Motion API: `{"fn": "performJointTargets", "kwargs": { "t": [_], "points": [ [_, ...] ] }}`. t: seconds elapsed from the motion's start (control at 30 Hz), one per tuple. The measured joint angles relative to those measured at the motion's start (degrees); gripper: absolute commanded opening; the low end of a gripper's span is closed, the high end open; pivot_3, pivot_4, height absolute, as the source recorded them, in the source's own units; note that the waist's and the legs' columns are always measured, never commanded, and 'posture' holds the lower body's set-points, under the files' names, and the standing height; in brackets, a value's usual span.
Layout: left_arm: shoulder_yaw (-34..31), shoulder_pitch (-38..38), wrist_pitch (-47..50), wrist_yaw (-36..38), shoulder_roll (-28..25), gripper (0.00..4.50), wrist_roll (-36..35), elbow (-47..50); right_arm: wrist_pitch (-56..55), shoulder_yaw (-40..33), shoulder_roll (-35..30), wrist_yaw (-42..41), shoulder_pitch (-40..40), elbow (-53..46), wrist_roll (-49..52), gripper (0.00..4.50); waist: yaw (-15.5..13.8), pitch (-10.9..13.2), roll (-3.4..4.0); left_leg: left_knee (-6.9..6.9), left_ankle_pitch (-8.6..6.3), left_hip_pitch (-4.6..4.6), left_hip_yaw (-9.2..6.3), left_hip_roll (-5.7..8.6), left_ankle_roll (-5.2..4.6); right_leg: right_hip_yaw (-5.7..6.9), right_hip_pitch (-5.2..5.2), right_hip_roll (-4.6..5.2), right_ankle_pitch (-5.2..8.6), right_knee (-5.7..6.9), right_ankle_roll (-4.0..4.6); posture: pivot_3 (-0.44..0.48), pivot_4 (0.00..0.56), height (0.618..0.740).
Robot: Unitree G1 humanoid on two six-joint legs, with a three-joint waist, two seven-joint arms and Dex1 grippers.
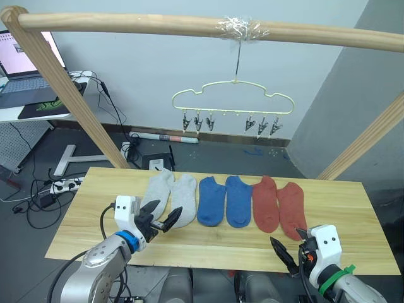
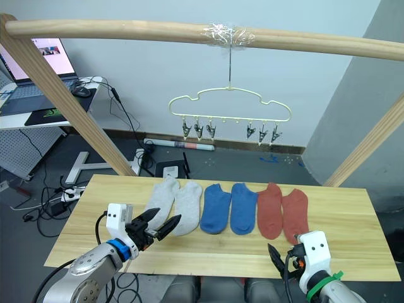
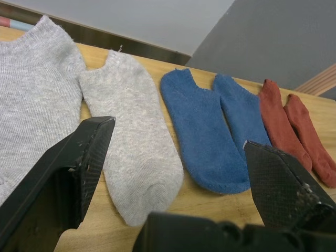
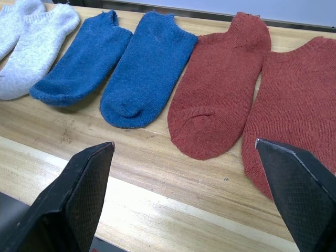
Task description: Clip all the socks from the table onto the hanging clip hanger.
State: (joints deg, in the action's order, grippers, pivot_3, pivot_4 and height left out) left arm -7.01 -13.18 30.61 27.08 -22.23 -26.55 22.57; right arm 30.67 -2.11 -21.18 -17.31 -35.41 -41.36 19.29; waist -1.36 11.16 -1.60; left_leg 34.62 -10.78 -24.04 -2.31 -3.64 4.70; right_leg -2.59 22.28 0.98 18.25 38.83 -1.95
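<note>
Just beyond the spread left claw (image 1: 159, 221) lie grey socks (image 1: 170, 194).

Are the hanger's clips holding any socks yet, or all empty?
All empty. The clips on the hanger hang bare; all six socks lie flat on the table.

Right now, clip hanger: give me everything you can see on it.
The clip hanger is a thin pale yellow-green wire frame with a cloud-shaped outline. Its slim metal hook runs up to the wooden pole, where clear tape is wrapped around the join. It hangs level above the far edge of the table. Six small metal clips hang along its lower bar, three at each end, with bare loops between. All the clips are empty; no sock touches it.
</note>
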Motion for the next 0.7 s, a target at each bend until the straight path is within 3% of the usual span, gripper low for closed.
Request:
{"fn": "performJointTargets", "kwargs": {
  "t": [0.33,0.53,0.7],
  "points": [
    [-0.02,1.97,0.71,-0.17,-1.22,4.47,0.59,-1.2,0.14,0.03,0.24,0.29,0.64,-0.18,-0.01,4.5,0.0,0.01,-0.01,0.0,0.0,0.0,0.01,0.0,0.0,0.0,-0.01,-0.01,0.0,0.0,0.0,0.106,0.183,0.74],
    [-0.1,2.2,0.27,-0.09,-0.58,2.97,-0.02,-1.24,0.14,0.04,0.25,0.26,0.73,-0.18,-0.06,4.5,0.0,0.01,-0.01,0.0,0.0,0.0,0.0,0.0,0.0,0.02,-0.02,-0.02,0.0,0.01,-0.01,0.11,0.177,0.74],
    [-0.09,2.39,0.32,-0.29,-0.63,2.97,0.23,-1.24,0.13,0.09,0.5,0.25,0.78,-0.18,-0.11,4.5,0.0,0.01,-0.01,0.01,0.0,0.0,0.0,0.0,0.0,0.02,-0.02,-0.02,0.0,0.01,-0.01,0.106,0.177,0.74]
  ]
}}
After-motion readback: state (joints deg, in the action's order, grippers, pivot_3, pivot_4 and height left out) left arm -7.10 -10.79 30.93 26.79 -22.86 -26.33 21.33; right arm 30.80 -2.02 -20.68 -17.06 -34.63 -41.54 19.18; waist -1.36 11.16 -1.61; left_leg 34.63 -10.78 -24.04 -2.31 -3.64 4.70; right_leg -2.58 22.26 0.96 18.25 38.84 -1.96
